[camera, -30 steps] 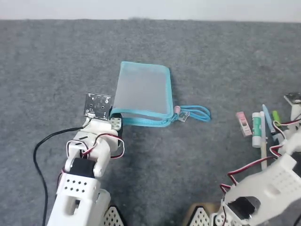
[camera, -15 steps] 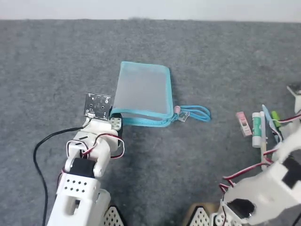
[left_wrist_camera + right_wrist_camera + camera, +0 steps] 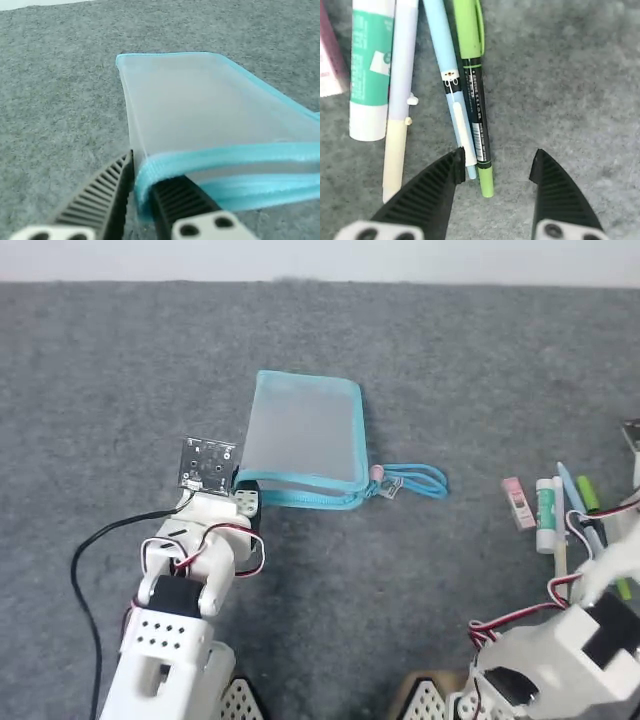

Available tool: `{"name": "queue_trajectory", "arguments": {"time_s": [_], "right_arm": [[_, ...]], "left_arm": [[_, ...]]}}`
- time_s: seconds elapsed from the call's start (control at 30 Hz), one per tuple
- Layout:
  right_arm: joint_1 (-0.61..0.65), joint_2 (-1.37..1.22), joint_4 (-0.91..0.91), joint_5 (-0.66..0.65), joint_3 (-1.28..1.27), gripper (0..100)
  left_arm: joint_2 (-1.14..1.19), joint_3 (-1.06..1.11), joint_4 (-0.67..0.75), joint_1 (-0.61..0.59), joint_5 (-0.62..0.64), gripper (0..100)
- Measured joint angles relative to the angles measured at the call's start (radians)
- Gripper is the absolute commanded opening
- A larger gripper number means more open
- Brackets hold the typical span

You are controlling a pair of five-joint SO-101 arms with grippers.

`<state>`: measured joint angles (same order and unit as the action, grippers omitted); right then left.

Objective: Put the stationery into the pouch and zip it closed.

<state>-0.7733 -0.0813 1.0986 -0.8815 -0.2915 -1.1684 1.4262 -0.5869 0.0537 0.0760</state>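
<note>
A translucent pouch with turquoise trim lies flat mid-table, its zipper pull and cord at the right end. My left gripper is shut on the pouch's near zipper-side corner, also visible from above as left gripper. The stationery lies at the right: a pink eraser, a glue stick, a pale pen, a light blue pen and a green pen. My right gripper hangs open just above the near ends of the blue and green pens, holding nothing.
Grey carpet-like cloth covers the table. The right arm's white body covers the pens' near ends in the high view. A black cable trails beside the left arm. Open cloth lies between the pouch and the stationery.
The right arm has risen a little, uncovering more of the pens. The left arm and the pouch have stayed still.
</note>
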Motion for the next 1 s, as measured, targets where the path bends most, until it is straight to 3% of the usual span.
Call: {"name": "queue_trajectory", "arguments": {"time_s": [0.53, 0.83, 0.9, 1.0], "right_arm": [[-0.02, -0.005, -0.153, -0.015, -0.089, 21.3], [-0.051, -0.213, -0.157, -0.035, 0.0, 21.1], [-0.049, -0.227, -0.157, -0.035, 0.009, 18.3], [-0.049, -0.241, -0.152, -0.035, 0.02, 5.2]], "left_arm": [[0.0, 0.0, 0.0, 0.0, 0.0, 1], [0.0, 0.0, 0.0, 0.0, 0.0, 1], [0.0, 0.0, 0.0, 0.0, 0.0, 1], [0.0, 0.0, 0.0, 0.0, 0.0, 1]]}}
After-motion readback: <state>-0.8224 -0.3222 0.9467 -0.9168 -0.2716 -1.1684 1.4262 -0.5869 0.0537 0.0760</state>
